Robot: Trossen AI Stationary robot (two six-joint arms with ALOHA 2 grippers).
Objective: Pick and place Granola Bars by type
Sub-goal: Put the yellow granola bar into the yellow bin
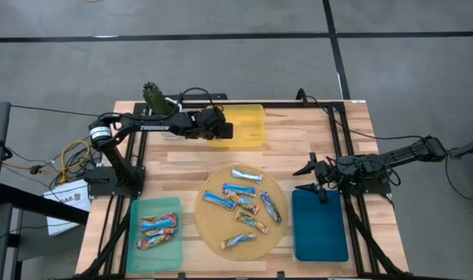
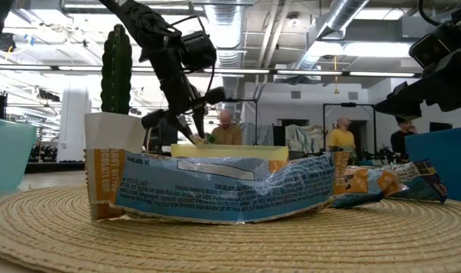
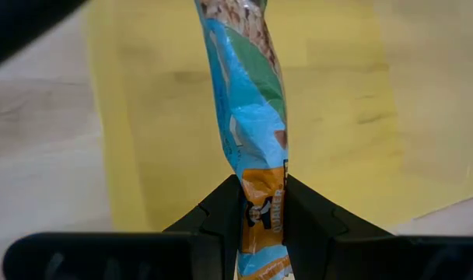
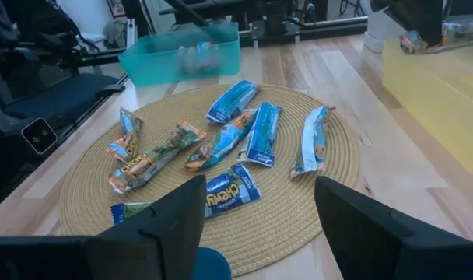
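Left gripper (image 3: 262,222) pinches a granola bar (image 3: 252,117) over the yellow tray (image 3: 392,93); right gripper (image 4: 256,214) spread wide, empty.

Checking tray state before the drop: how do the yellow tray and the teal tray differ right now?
The yellow tray sits at the table's far edge and looks empty; the teal tray sits at the near-left corner with bars in it. The left gripper holds a granola bar over the yellow tray; nothing hovers over the teal one.

Blue-and-orange wrapped granola bars (image 1: 240,204) lie on a tan woven mat (image 1: 213,225), flanked by teal (image 1: 140,210), dark blue (image 1: 320,233) and yellow trays (image 1: 248,117) on the pale wood worktop (image 1: 174,167).
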